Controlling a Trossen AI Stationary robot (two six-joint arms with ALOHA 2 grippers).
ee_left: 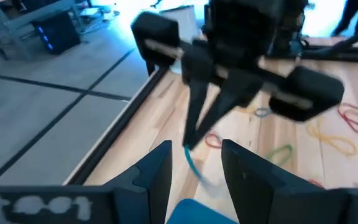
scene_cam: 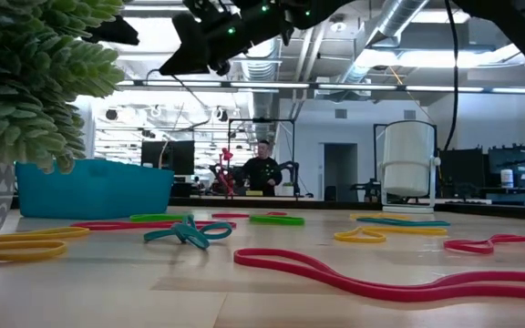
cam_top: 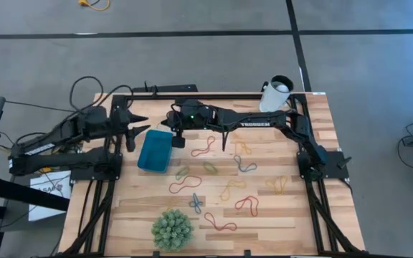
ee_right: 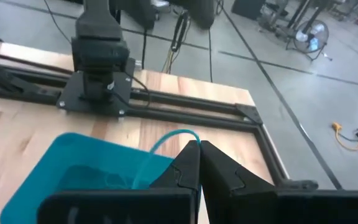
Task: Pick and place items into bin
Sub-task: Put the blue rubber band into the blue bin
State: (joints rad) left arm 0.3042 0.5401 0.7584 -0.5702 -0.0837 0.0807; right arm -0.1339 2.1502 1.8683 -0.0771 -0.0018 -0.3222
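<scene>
The right gripper (ee_right: pixel 199 163) is extended across the table to the far-left area and hangs above the teal-blue bin (cam_top: pixel 155 150), its fingers pressed together on a thin blue rubber band (ee_right: pixel 166 149) that loops out from the tips and trails down over the bin's interior. The left wrist view shows the same band (ee_left: pixel 194 167) dangling from the closed tips. The left gripper (cam_top: pixel 142 125) is moving just left of the bin, fingers spread and holding nothing.

The bin sits on the wooden table (cam_top: pixel 278 215) at far left. The remaining bands lie scattered to its right and nearer: a red band (cam_top: pixel 247 206), a yellow band (cam_top: pixel 277 185) and a green band (cam_top: pixel 211 168) among them. A potted green succulent rests at the near edge, and a white cup (cam_top: pixel 275 94) stands at the far edge.

Risks, as judged:
- The band could cling to a finger on release and be carried out of the bin.
- Part of the loop may drape over the rim and spring onto the table.
- The two grippers are near each other, so any move by the left arm invites contact.
</scene>
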